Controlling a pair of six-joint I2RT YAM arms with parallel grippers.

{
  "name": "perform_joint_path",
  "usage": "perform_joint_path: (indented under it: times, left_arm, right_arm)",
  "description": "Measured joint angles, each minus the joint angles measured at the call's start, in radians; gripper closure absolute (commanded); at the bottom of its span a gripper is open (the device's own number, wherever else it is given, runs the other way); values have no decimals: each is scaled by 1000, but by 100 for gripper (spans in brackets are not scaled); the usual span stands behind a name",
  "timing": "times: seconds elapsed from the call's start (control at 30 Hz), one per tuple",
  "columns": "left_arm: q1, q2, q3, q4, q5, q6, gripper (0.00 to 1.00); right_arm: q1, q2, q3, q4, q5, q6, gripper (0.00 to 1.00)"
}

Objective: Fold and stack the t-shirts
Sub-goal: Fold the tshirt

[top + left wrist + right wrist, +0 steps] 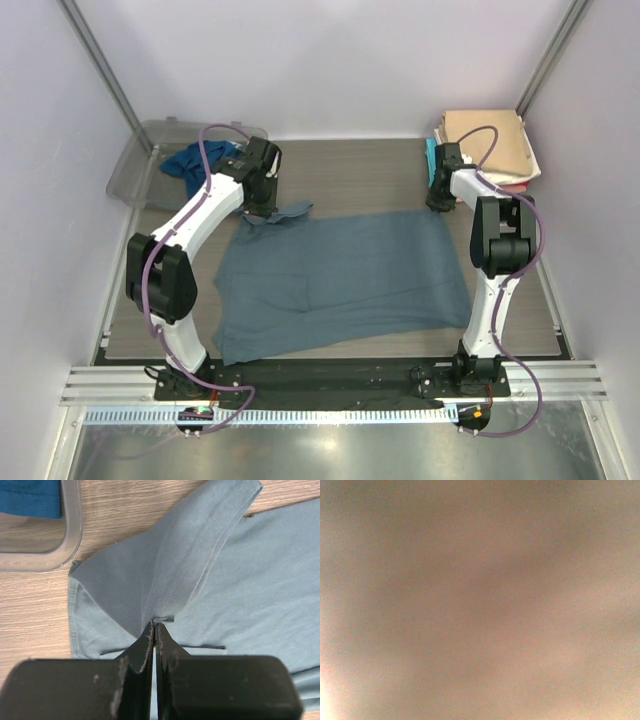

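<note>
Pinching a sleeve of the slate-blue t-shirt (340, 280) on the table (360, 170), the left jaws are clenched; the right jaws, beside the folded stack (495, 140) (their camera shows blur), I cannot tell.

Loose t-shirts: two, namely one slate-blue t-shirt (350, 275) and one teal-blue t-shirt (185, 162). Folded stacks: one. The folded stack (490, 140) shows several colours at its edges (tan, white, coral, teal); any further layers cannot be counted. Clear plastic tubs: one (125, 175). Robot arms: two, a left arm (195, 215) and a right arm (495, 240). Tables: one (370, 170).
</note>
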Motion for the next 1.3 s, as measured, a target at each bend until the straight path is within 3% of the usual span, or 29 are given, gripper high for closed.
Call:
perform_joint_path:
  times: [0.13,0.57,0.93,1.3]
  left_arm:
    - [0,0,0,0,-1,0,100]
    - [0,-62,-3,-13,-28,-3,100]
    - [0,-382,-235,-34,-2,-76,100]
    - [-2,-614,-379,-116,42,-169,100]
  right_arm:
    - [21,0,-4,9,1,-3,99]
    - [54,-122,-119,5,27,-11,99]
    - [54,-466,-301,1,41,-10,99]
    - [48,-597,-492,1,69,-1,99]
